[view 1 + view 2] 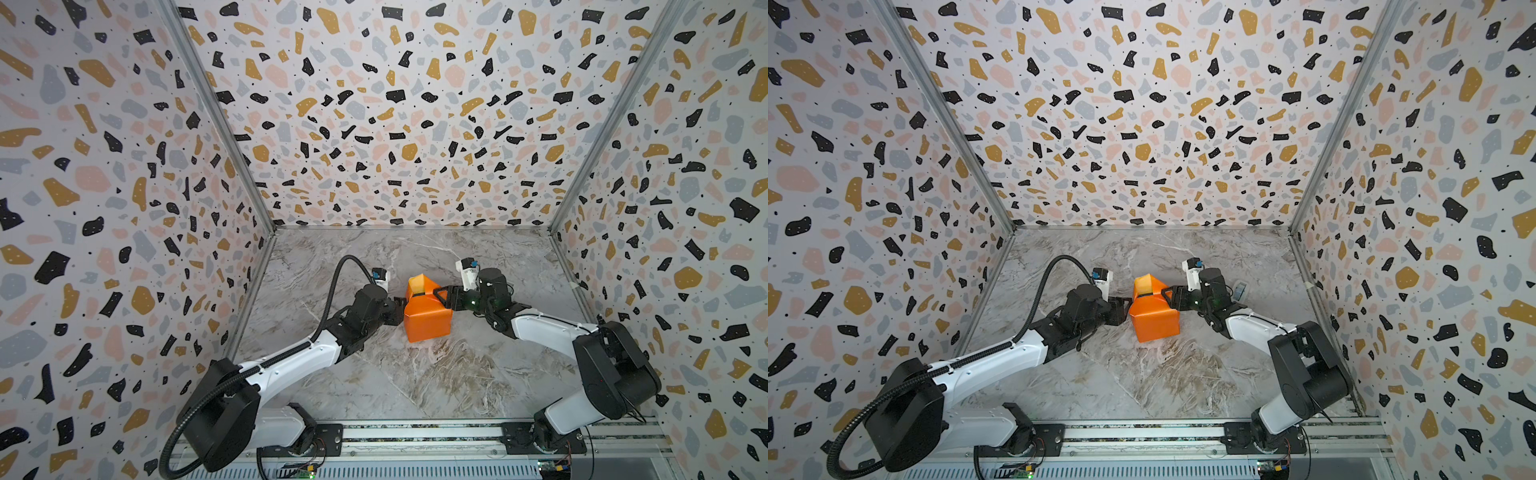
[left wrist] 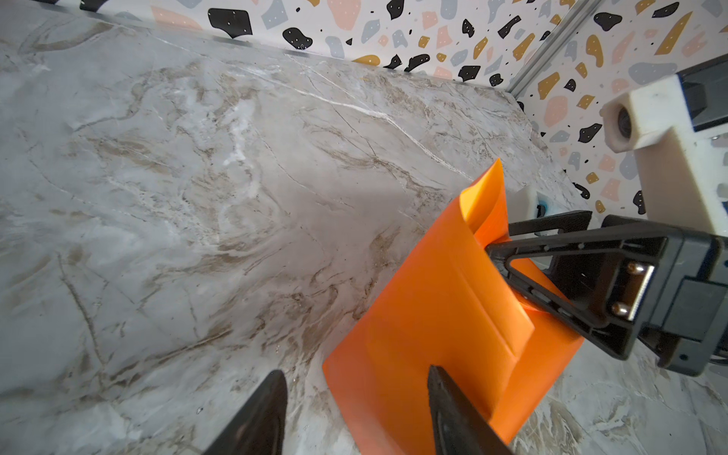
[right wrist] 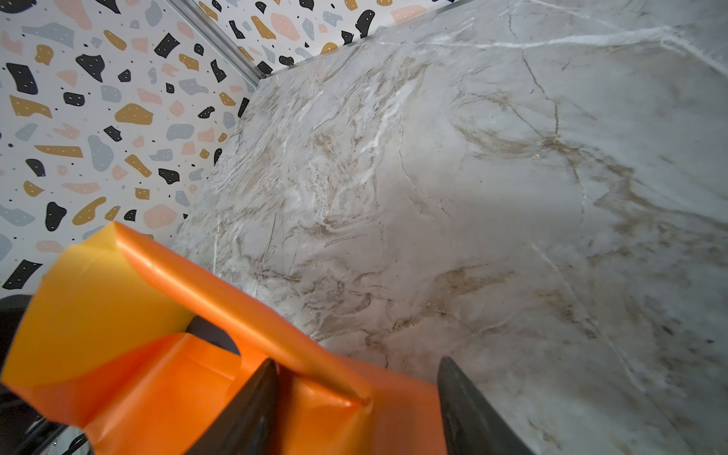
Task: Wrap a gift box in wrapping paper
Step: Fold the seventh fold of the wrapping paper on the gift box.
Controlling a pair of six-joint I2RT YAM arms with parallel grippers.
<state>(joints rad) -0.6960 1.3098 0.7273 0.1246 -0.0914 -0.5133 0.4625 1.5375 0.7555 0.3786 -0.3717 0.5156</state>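
Left wrist view — right gripper [image 2: 499,239] touches wrapping paper [image 2: 425,323]

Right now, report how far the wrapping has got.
Done: the wrapping paper is folded, orange face out, over the top and sides of the gift box; only a dark sliver of box shows. In hand: the left gripper, jaws apart, rests against one side; the right gripper, also open, pushes into the far fold. To do: the far end gapes, mustard lining showing, and needs closing.
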